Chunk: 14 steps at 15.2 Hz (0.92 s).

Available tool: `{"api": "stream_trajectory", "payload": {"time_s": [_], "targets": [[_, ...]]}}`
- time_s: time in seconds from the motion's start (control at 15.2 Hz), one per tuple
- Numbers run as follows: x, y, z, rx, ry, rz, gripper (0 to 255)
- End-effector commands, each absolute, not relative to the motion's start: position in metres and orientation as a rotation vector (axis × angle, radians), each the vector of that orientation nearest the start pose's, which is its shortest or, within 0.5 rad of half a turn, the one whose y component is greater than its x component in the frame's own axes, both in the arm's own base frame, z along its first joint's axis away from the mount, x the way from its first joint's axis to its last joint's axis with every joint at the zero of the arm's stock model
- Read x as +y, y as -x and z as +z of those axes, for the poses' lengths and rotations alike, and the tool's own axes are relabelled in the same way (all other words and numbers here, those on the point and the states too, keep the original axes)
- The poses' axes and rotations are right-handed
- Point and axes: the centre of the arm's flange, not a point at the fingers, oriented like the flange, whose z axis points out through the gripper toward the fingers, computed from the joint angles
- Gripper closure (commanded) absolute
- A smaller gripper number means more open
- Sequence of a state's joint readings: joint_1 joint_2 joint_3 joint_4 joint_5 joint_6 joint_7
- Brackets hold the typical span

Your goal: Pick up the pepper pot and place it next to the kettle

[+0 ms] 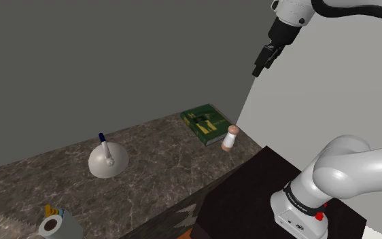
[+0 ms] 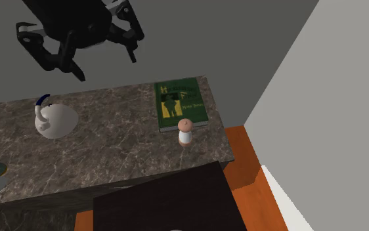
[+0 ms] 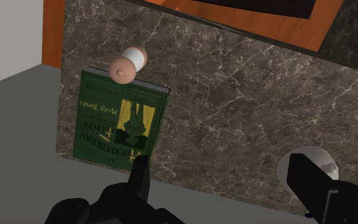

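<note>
**A:** Where is the pepper pot being shown?

**B:** It is being shown standing upright on the table, close to the corner nearest the stand. It is being seen just beside one corner of a green book, which is lying flat at that same end of the table. Whether pot and book are touching cannot be told.

**A:** And where is the kettle being seen?

**B:** It is being seen toward the middle of the table, well apart from the pepper pot. It is being drawn as a pale dome with a dark-tipped handle, and bare marbled stone is lying between the two.

**A:** How is the pincer being held?

**B:** It is being held high above the table, clear of everything on it. Its two black fingers are being held wide apart, and nothing is being clasped between them.

**A:** What is being shown past the fingers in the wrist view?

**B:** The book and the pepper pot are being seen beyond one finger. The kettle is being partly hidden by the other. An orange floor is being shown past the table's end in the second exterior view.
</note>
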State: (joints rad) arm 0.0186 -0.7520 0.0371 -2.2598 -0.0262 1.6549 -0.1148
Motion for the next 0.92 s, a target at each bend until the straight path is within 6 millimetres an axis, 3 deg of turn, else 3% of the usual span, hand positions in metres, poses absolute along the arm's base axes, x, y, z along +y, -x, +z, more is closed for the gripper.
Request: {"api": "stream_trajectory", "payload": {"time_s": [0.0, 0.86], "targets": [[0.020, -0.325, 0.634, -0.259, 3.179, -0.232, 0], [-0.032, -0.357, 0.475, -0.310, 3.220, -0.182, 0]]}}
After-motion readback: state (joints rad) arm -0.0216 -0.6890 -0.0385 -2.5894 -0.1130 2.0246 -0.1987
